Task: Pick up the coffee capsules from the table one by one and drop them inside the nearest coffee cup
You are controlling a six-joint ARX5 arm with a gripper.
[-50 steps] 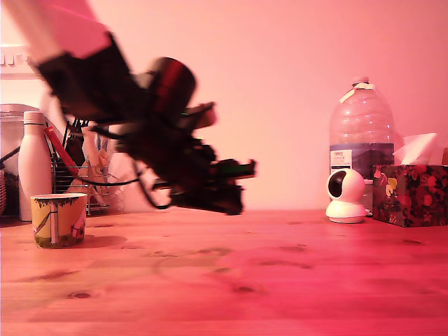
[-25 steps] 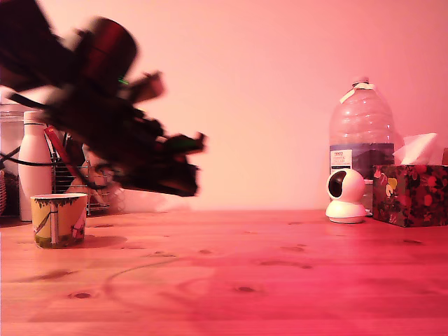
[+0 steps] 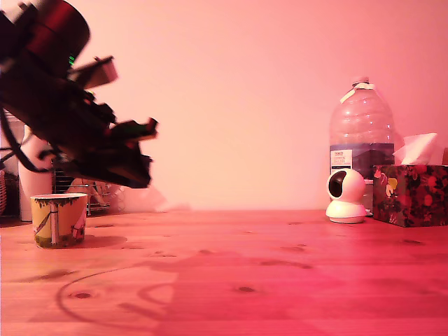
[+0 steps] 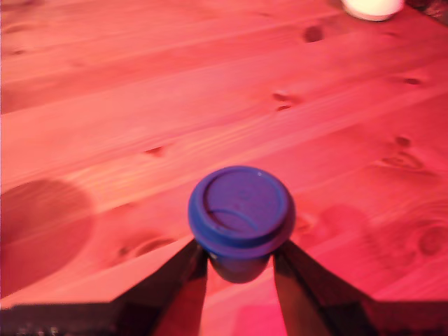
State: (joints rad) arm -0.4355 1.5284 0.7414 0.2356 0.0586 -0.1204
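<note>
The gripper (image 4: 239,269) squeezes a small blue capsule (image 4: 241,213) just under its wide rim, high above the table (image 4: 105,105). It looks light, hard and slippery, so hold gently

The worktop (image 3: 294,273) is planked wood with plain grain and dark knots, smooth with a soft sheen. The coffee capsule (image 4: 241,213) has a smooth, matt blue face. The coffee cup (image 3: 59,219) looks like printed matt paper. On the far right, the water bottle (image 3: 361,133) is clear ribbed plastic and the small camera (image 3: 346,196) glossy white plastic.
</note>
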